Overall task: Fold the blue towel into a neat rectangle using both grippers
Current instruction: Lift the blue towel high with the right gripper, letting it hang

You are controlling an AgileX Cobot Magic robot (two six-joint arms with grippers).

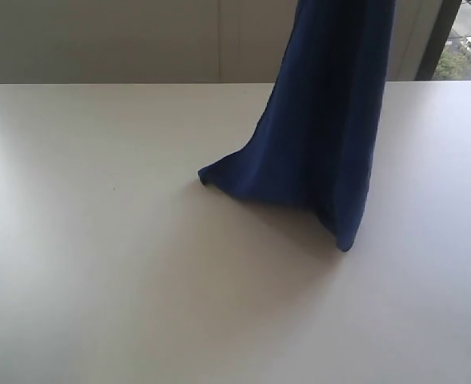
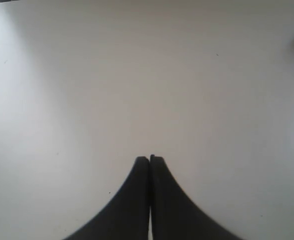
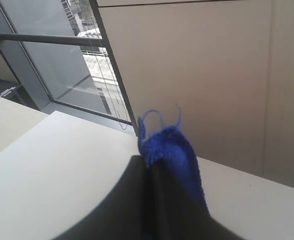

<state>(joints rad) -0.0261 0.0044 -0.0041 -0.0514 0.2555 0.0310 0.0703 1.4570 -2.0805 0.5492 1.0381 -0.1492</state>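
Plain off-white table (image 1: 99, 280), beige wall behind. The blue towel (image 1: 323, 120) hangs down from the top right of the exterior frame, with its lower end draped on the tabletop right of centre. It's deep royal-blue terry, floppy and probably light, so I'd grab corners or edges. The right gripper (image 3: 149, 167) is pinched closed on a bunched edge; the left gripper (image 2: 149, 160) is closed on nothing over bare table.
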